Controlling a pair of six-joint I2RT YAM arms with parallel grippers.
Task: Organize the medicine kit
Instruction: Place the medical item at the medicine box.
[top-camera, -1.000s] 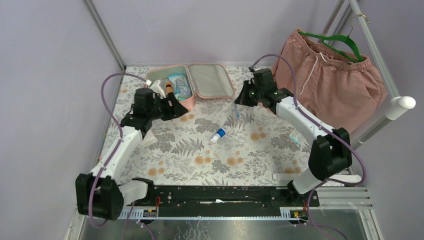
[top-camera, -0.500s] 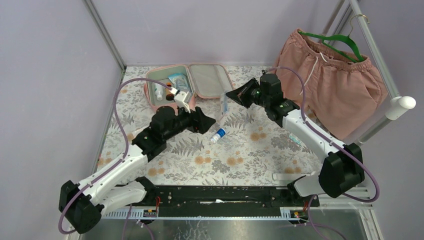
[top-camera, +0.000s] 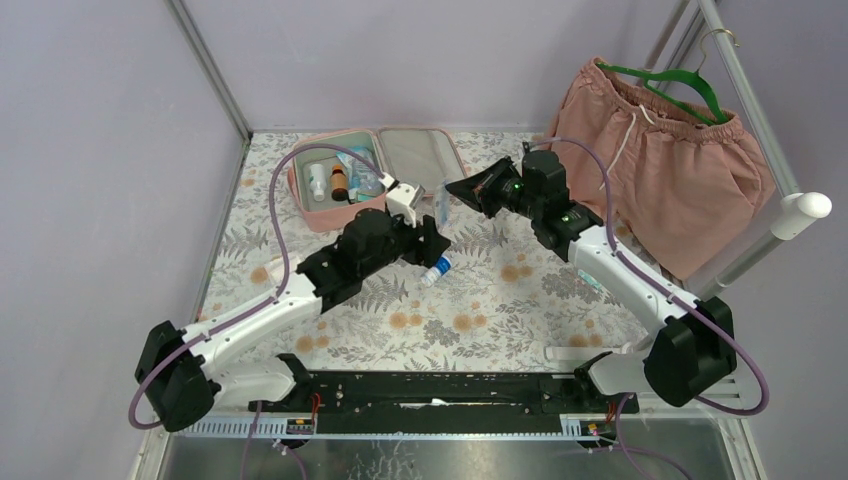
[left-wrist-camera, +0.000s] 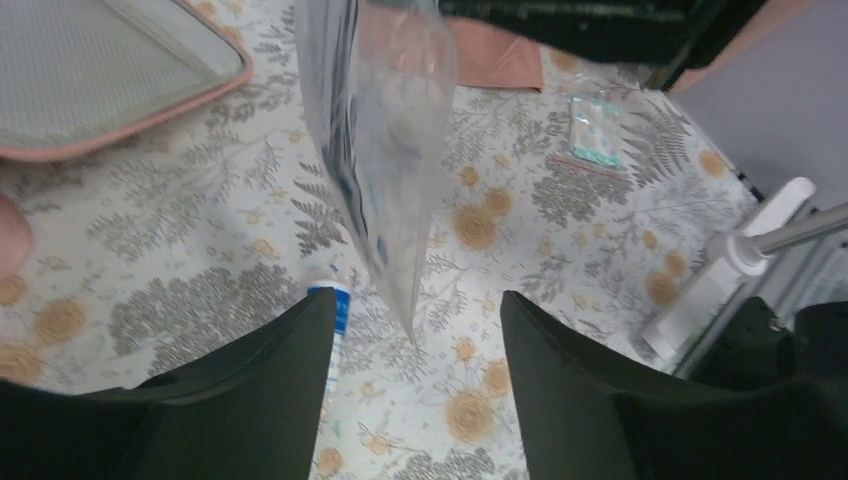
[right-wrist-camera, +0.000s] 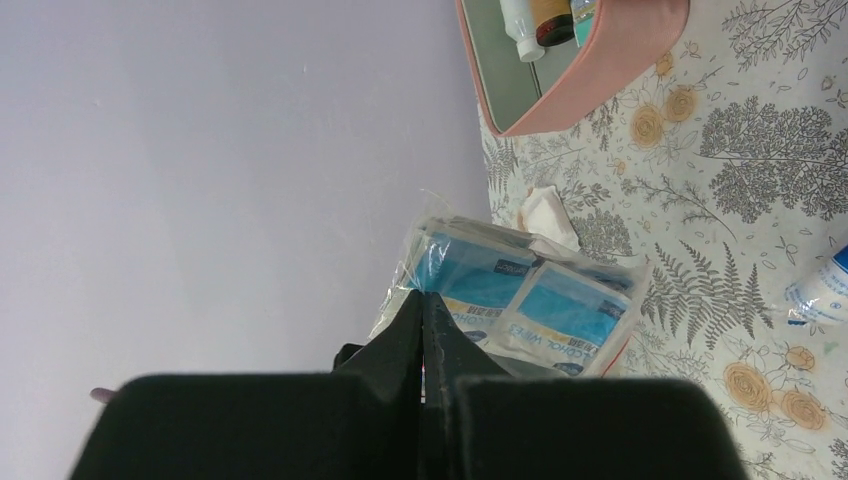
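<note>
The pink medicine kit lies open at the back left, with small bottles in its tray and its grey lid flat beside it. My right gripper is shut on the top edge of a clear bag of blue alcohol wipes, which hangs above the table in front of the lid. My left gripper is open just below and in front of the bag, and the bag's lower tip hangs over the gap between its fingers. A small white bottle with a blue cap lies on the cloth under the left gripper.
Pink shorts hang on a green hanger at the back right. A single wipe packet lies on the floral cloth at the right. A crumpled white tissue lies in front of the kit. A white post stands at the right edge.
My left arm has swung from the kit's tray to the table's middle, up to the bag. The right gripper has carried the bag left and a little higher.
</note>
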